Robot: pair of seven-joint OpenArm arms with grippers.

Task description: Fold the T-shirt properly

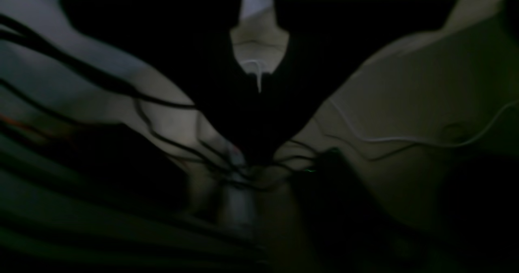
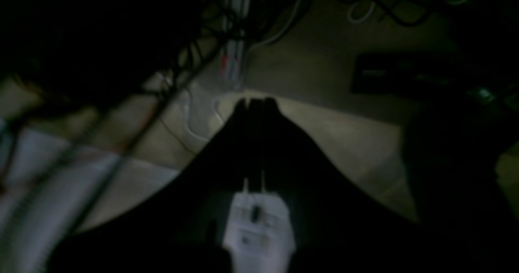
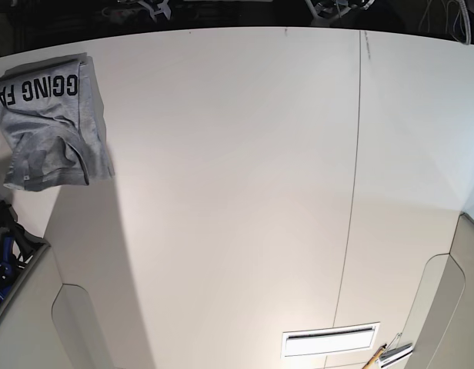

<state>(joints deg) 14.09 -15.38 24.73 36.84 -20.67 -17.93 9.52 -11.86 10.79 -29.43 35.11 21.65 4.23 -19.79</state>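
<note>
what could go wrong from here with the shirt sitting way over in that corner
The T-shirt lies folded at the table's far left corner, one edge apparently overhanging the side, so it may slide off. Neither arm shows in the base view, so reaching it would take a long stretch. Both wrist views are dark and blurred, showing only cables and floor, which gives poor guidance for any regrasp.

Your white bench point(image 3: 237, 192) carried one garment: the folded grey T-shirt point(image 3: 52, 123) lay at its far left corner, black lettering up, just overhanging the edge.
</note>
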